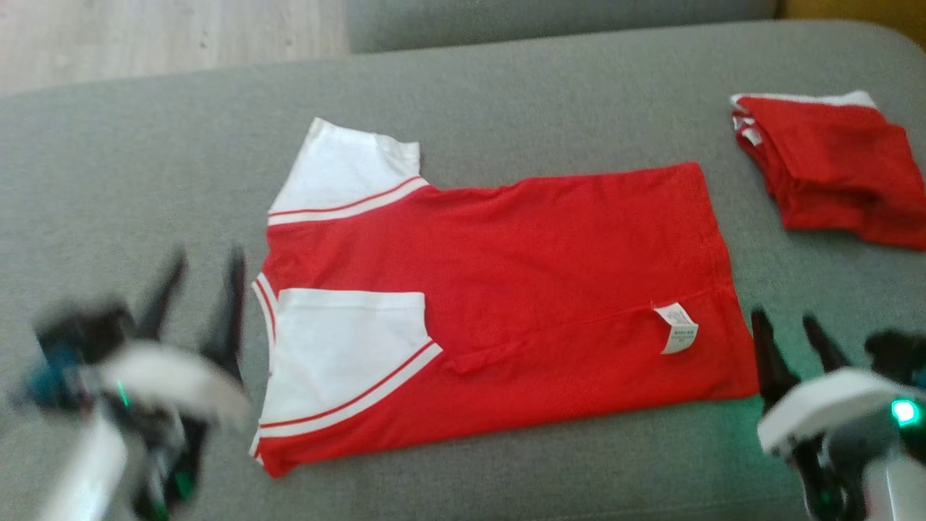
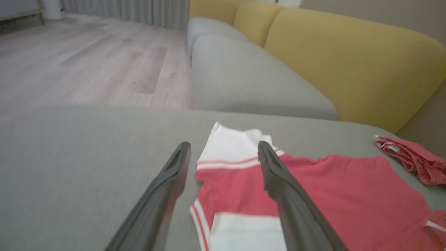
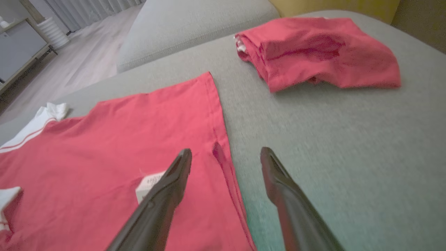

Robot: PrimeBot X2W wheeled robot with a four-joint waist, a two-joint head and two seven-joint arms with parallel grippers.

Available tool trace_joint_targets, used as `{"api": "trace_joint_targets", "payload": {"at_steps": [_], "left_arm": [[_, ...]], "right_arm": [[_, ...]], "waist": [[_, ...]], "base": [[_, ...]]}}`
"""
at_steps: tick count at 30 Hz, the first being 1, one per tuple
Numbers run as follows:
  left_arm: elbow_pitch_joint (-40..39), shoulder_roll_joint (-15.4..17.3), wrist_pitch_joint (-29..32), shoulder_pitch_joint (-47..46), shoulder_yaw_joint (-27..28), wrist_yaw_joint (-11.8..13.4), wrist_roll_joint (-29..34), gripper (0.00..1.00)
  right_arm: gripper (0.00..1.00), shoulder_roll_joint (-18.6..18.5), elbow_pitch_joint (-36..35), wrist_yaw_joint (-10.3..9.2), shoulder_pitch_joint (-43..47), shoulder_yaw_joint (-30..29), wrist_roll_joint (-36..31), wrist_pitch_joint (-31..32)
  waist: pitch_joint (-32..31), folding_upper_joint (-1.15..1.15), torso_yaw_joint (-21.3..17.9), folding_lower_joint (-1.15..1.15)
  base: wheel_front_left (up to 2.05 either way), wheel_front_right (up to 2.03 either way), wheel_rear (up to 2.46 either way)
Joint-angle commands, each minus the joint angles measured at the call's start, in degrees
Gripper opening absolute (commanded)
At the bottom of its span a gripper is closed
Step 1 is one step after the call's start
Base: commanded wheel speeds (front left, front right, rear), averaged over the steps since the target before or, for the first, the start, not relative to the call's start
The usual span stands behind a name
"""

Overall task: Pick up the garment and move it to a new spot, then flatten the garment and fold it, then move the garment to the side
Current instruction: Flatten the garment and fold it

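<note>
The red-and-white shirt (image 1: pixel 506 289) lay spread on the grey cushion (image 1: pixel 145 145) between my grippers, its near side folded over. My left gripper (image 1: pixel 206 255) stood wide open and empty beside the collar end, and my right gripper (image 1: pixel 785 317) likewise by the hem. I judged the cloth light, limp and prone to sag, best pinched at its corners through both layers.
</note>
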Motion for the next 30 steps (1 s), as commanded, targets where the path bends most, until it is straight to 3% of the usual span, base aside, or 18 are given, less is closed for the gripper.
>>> {"api": "trace_joint_targets", "payload": {"at_steps": [1,7,15,23,30], "left_arm": [[-2.6,2.9,1.6,-8.4,3.3,-0.7,0.7,1.00],[2.8,8.1,10.0,-26.7,2.5,-5.0,1.9,1.00],[14.6,11.0,18.8,-42.0,-0.6,-8.9,3.1,1.00],[24.6,12.4,22.5,-46.8,-1.8,-9.8,3.3,1.00],[28.0,13.3,25.4,-46.8,-2.3,-9.8,2.6,1.00]], "right_arm": [[1.00,-0.5,-3.2,0.37,-4.6,1.8,-0.4,-0.3],[1.00,-0.5,-5.0,0.37,-11.2,5.4,-1.6,0.6],[1.00,-0.5,-5.8,0.37,-19.4,10.3,-3.1,0.7],[1.00,-0.5,-4.9,0.37,-24.0,13.2,-2.6,-0.7],[1.00,-0.5,-4.2,0.37,-25.6,14.0,-2.5,-1.5]], "waist": [[1.7,0.00,-0.8,0.00],[7.4,0.00,-4.1,0.00],[16.0,0.00,-9.3,0.00],[20.8,0.00,-12.8,0.00],[21.8,0.00,-13.9,0.00]], "base": [[0.00,0.00,0.00],[0.00,0.00,0.00],[0.00,0.00,0.00],[0.00,0.00,0.00],[0.00,0.00,0.00]]}}
